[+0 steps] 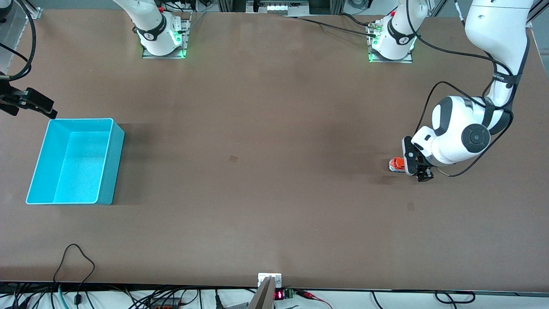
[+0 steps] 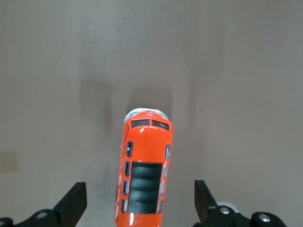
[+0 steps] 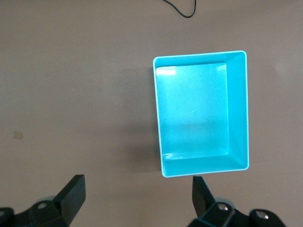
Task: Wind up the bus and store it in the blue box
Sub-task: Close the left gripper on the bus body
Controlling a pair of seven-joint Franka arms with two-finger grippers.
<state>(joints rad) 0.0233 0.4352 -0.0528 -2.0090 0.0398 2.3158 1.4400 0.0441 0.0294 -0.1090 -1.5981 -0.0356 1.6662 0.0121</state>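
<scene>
The small orange bus stands on the table near the left arm's end. In the left wrist view the bus lies lengthwise between the two black fingers, with a gap on each side. My left gripper is open above the bus and not touching it. The blue box stands open and empty near the right arm's end, and it also shows in the right wrist view. My right gripper is open and empty, up over the table beside the box.
Two small darker patches mark the brown tabletop. Cables lie along the table edge nearest the front camera. A black cable shows near the box in the right wrist view.
</scene>
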